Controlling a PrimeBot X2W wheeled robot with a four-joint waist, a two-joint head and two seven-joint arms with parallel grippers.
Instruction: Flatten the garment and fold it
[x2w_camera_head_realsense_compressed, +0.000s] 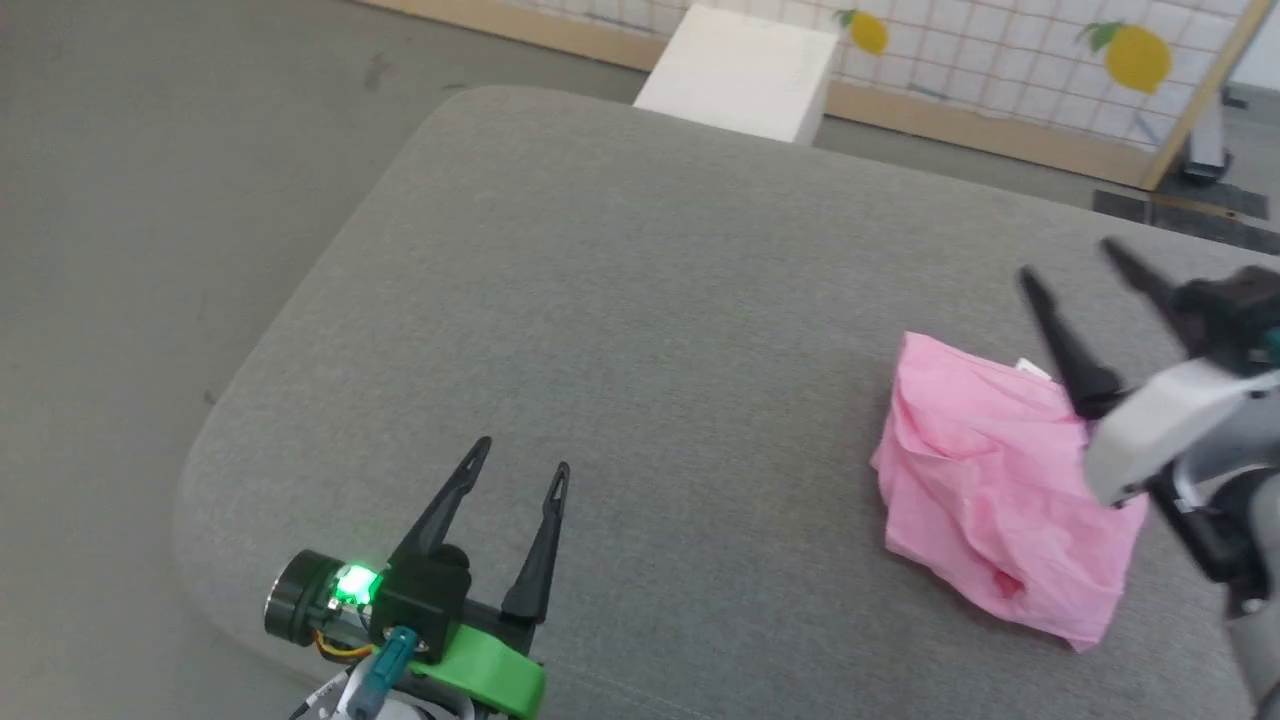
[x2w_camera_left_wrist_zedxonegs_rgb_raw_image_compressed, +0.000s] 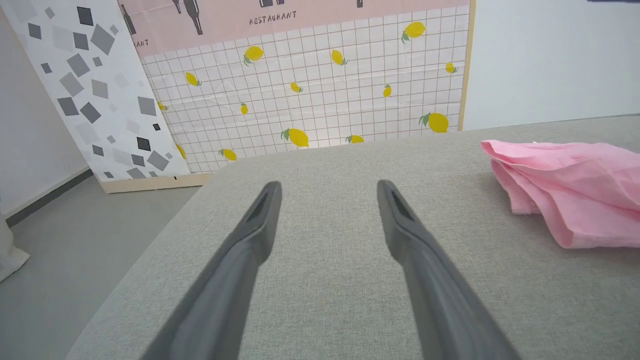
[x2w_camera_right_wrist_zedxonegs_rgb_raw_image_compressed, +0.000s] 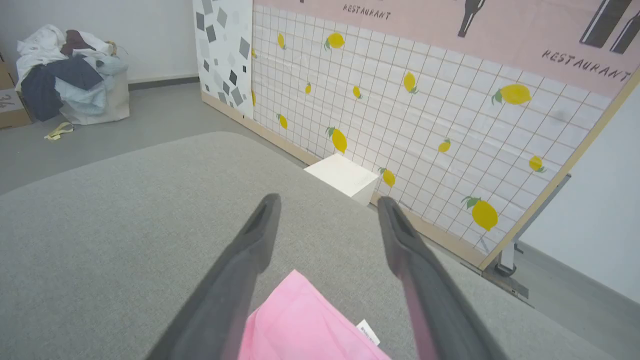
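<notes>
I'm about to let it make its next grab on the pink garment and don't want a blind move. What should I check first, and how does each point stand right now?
1. Right gripper open, nothing in it: ok; it hangs above the garment.
2. Left gripper open, empty: ok; well apart from the garment.
3. Garment lying flat: not ok; it is a creased, bunched heap.
4. Free cushion for spreading: ok; bare surface to the garment's left.
5. Waistband located: cannot tell; a white label shows at one edge, but the band itself is not clear.
</notes>
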